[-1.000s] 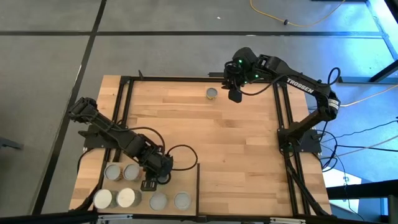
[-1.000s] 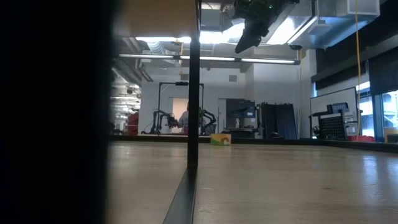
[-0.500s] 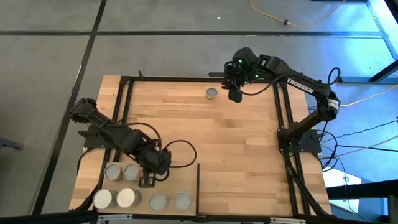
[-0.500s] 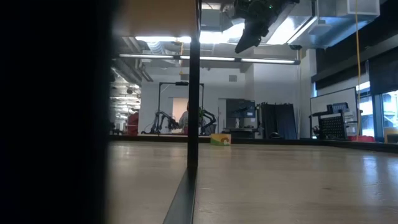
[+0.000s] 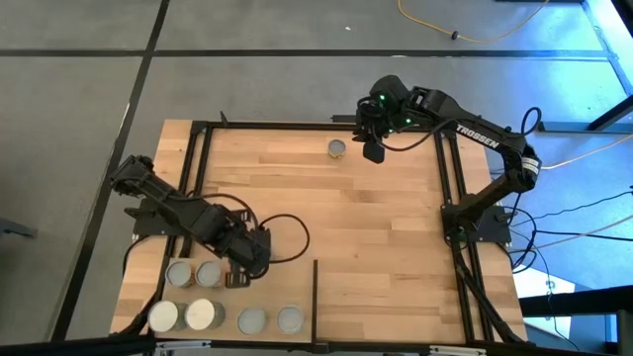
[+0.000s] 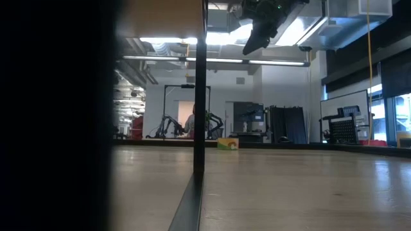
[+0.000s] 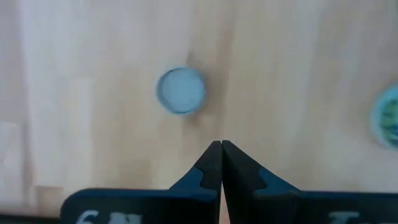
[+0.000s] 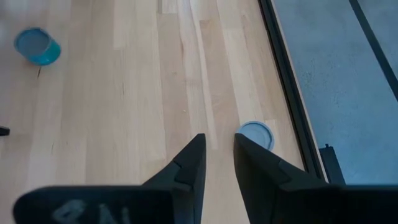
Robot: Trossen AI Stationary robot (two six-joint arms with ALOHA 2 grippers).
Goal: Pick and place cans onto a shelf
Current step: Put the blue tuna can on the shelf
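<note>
Several cans stand on the pale shelf (image 5: 287, 287) at the table's near left: two (image 5: 180, 273) (image 5: 209, 273) in a farther row and several more along the near edge, among them two wider whitish ones (image 5: 163, 316). A single can (image 5: 337, 148) stands near the far edge. My left gripper (image 5: 237, 279) hovers shut above the shelf, pointing down, beside the farther row; its wrist view shows shut fingertips (image 7: 221, 146) and a pale-topped can (image 7: 181, 90) beyond them. My right gripper (image 5: 373, 151) hangs open above the table just right of the far can (image 8: 256, 134).
A thin black upright edge (image 5: 316, 297) bounds the shelf on its right and shows as a dark post (image 6: 200, 83) in the low view. Black frame rails (image 5: 297, 126) run round the table. A teal-sided can (image 8: 36, 45) shows farther off. Bare planks (image 5: 376, 227) fill the middle.
My left gripper has risen and drawn a little toward the table's far edge, away from the near row of cans, tipping more steeply downward; its fingers stay shut. The cans have kept their places.
</note>
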